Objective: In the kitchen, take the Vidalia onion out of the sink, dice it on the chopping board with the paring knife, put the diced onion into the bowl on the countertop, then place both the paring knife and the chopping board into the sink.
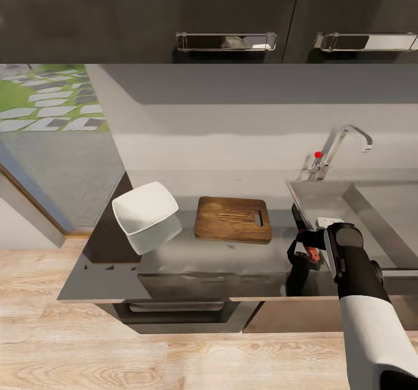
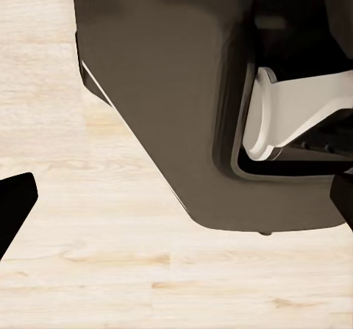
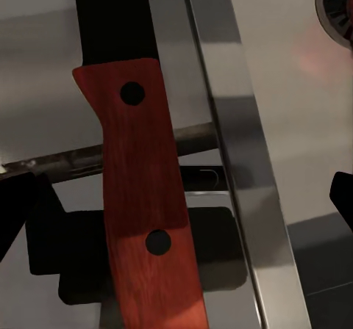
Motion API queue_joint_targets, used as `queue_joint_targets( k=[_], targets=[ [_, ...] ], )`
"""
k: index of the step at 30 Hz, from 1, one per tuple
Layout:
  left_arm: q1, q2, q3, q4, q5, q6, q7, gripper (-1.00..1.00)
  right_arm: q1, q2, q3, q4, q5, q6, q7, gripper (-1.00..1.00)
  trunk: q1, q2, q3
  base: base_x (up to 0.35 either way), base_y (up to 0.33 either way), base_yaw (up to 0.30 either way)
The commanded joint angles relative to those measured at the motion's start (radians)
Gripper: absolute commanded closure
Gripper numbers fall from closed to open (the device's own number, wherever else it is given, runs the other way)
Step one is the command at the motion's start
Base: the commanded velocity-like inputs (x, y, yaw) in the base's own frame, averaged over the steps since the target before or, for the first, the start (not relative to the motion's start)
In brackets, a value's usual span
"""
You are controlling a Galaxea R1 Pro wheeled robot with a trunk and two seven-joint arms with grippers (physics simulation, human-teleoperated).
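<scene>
The right gripper [image 1: 303, 246], fingers spread, hovers over the paring knife [image 3: 143, 197] lying on the countertop [image 1: 232, 256] beside the sink [image 1: 325, 198]; an off-centre closing may push it into the basin.

Dark glossy upper cabinets [image 1: 174, 6] ran across the top of the head view, each fitted with a long chrome bar handle [image 1: 226, 42]. Below them a plain pale grey wall [image 1: 232, 122] stood behind the counter, crossed by a broad soft band of shadow. To the left, an opening [image 1: 49, 96] showed green grass and pale stepping stones outside, with a grey slanted frame beneath it. Pale wood-plank floor [image 1: 145, 355] spread in front of the grey lower cabinet fronts [image 1: 186, 314], and the same light planks [image 2: 95, 219] appeared in the left wrist view.
</scene>
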Motion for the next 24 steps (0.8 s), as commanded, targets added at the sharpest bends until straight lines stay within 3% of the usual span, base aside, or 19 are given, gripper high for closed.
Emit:
queue_joint_targets(
  k=[1, 24],
  targets=[
    [0.000, 0.000, 0.001, -0.002, 0.001, -0.001, -0.001, -1.00, -0.001, 0.000, -0.001, -0.001, 0.013, 0.004, 0.011, -1.00, 0.001, -0.002, -0.002, 0.000, 0.000, 0.000],
    [0.000, 0.000, 0.001, -0.002, 0.001, -0.001, 0.000, -1.00, -0.001, 0.000, 0.000, -0.001, 0.013, 0.004, 0.011, -1.00, 0.001, -0.002, -0.002, -0.005, 0.000, 0.000]
  ],
)
